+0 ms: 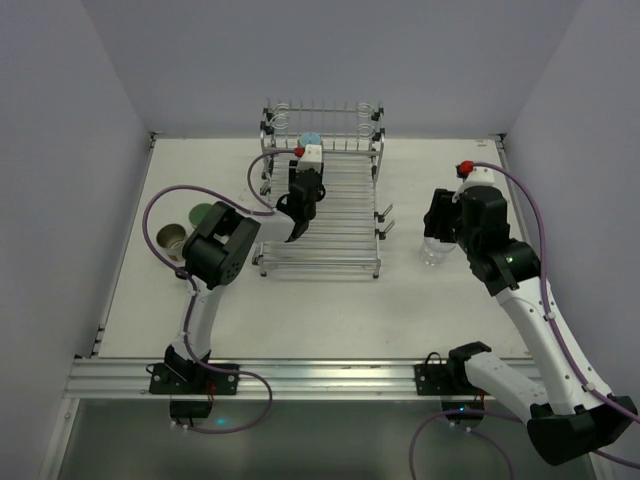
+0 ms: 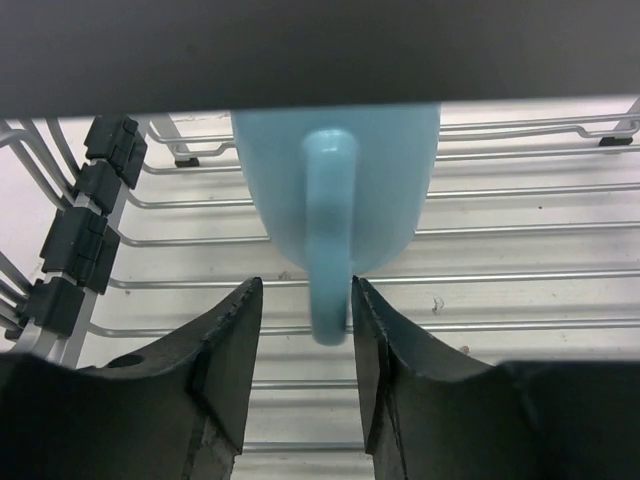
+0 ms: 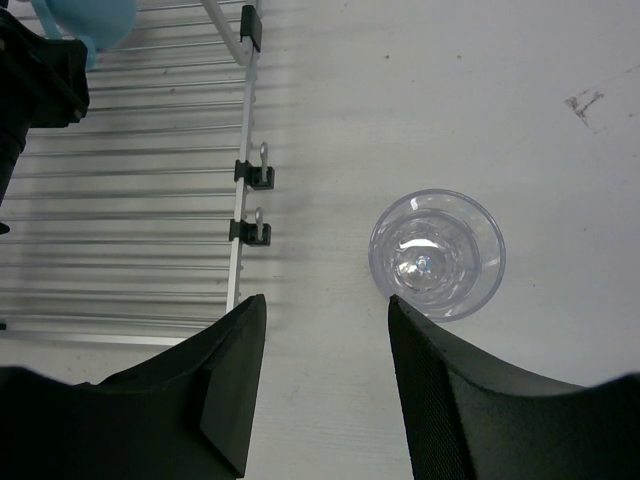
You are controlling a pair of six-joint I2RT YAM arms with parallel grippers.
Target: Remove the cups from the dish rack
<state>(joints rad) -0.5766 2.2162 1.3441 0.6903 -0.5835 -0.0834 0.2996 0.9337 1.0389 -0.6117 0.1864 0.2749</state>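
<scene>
The left gripper (image 2: pixel 306 290) is being held inside the dish rack (image 1: pixel 345 225). Its fingers are being kept apart, one on either side of the handle (image 2: pixel 330 250) of the light blue cup (image 2: pixel 335 170). In the left wrist view the handle is being touched, or very nearly touched, by the finger on the right. A narrow gap is being left at the finger on the left, so nothing is being clamped. The cup's body is being seen just beyond the fingertips, over the rack's slatted wires. Its far part is being cut off at the top of the view, so how it is resting cannot be told. A row of black clips (image 2: pixel 85 220) on the rack's rail is being shown out past the finger on the left.

The right gripper (image 3: pixel 326 305) is being held over the table (image 3: pixel 420 100) beside the rack, with its fingers spread and nothing between them. A clear tumbler (image 3: pixel 437 255) is being seen upright on the table, just ahead of the tip of the finger on the right. The rack's edge, with two small hooks (image 3: pixel 255 200), is being seen ahead of the other finger.

Well apart from both grippers, on the table beyond the left arm's outer side, two more cups are being shown: a dark green cup (image 1: pixel 205 212), as far as the colour can be judged from above, and a metallic cup (image 1: pixel 172 238).
</scene>
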